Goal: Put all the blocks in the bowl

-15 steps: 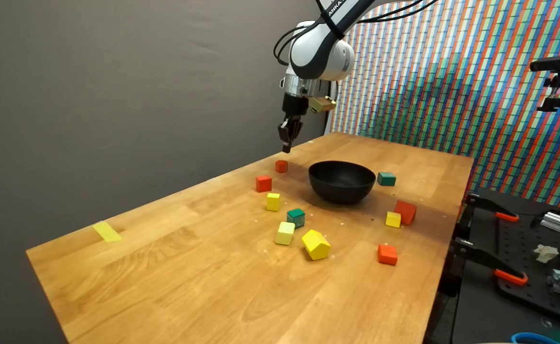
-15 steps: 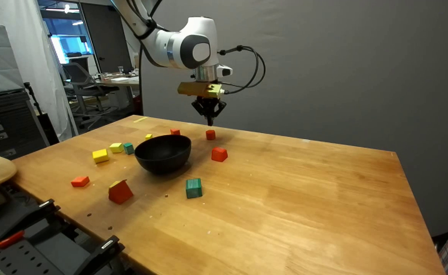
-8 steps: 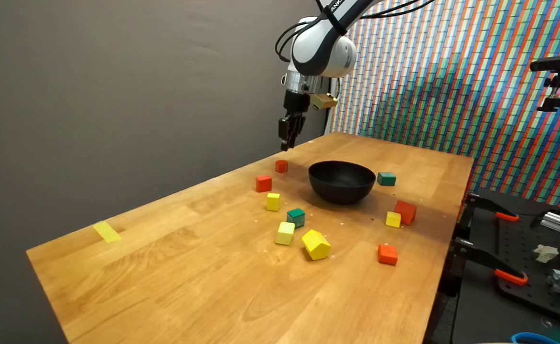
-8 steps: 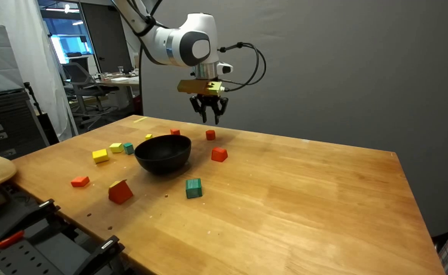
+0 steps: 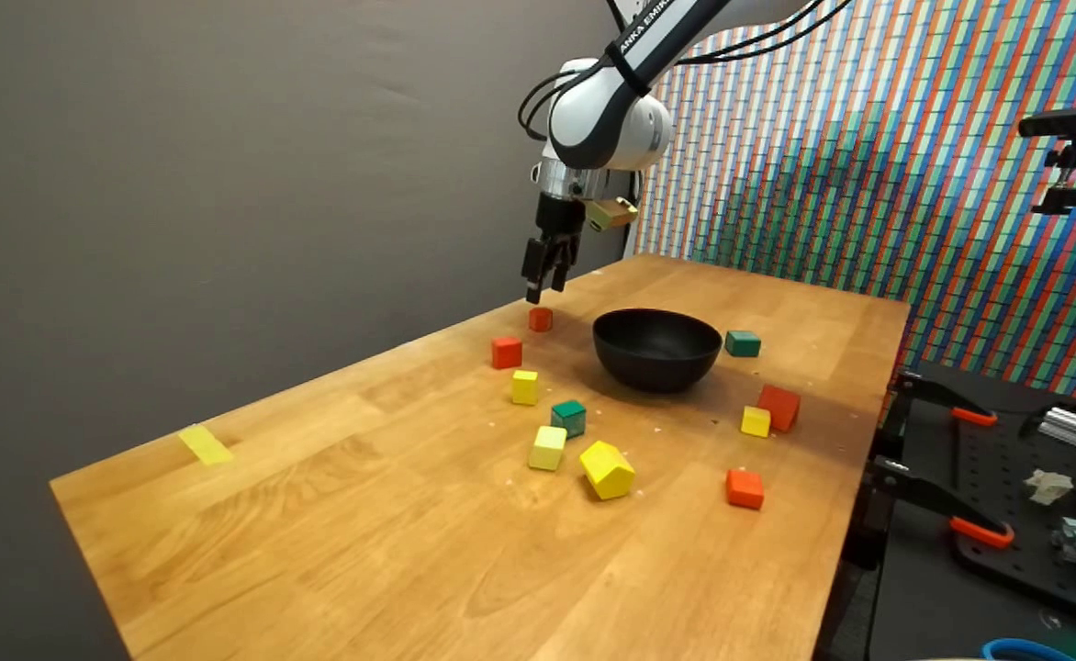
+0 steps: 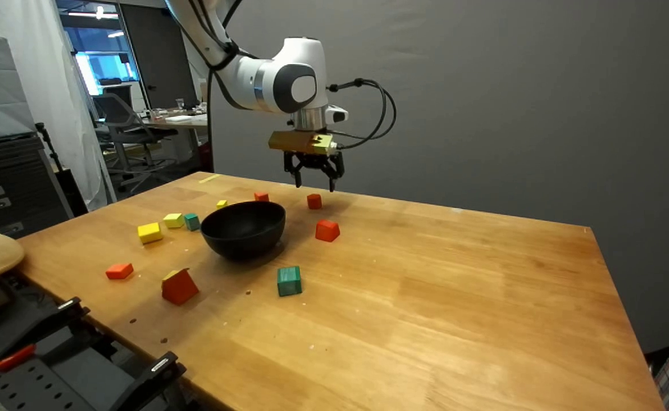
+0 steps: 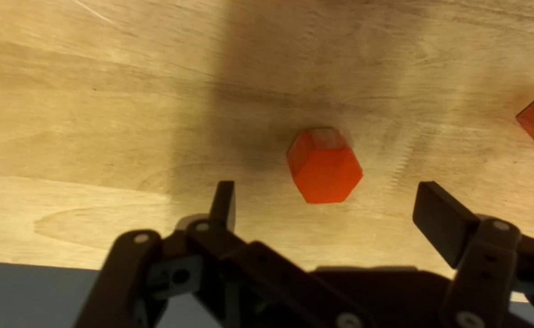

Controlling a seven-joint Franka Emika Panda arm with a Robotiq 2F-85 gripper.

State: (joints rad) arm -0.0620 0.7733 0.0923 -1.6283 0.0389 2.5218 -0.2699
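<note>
My gripper hangs open above a red hexagonal block, with nothing held. In the wrist view this block lies below the gap between the spread fingers, apart from both. Beside it in an exterior view stand a red block and a yellow block. Nearer the camera are a green block, a pale yellow block and a larger yellow block. Around the black bowl lie another green block, a red block, a red-and-yellow pair and an orange-red block.
A flat yellow strip is stuck near the table's edge. Black clamps grip another side of the wooden table. A grey wall rises close behind the arm.
My gripper has gone from shut to wide open. It rose a little at first, then came down lower over the red hexagonal block. Blocks and bowl have stayed where they were.
</note>
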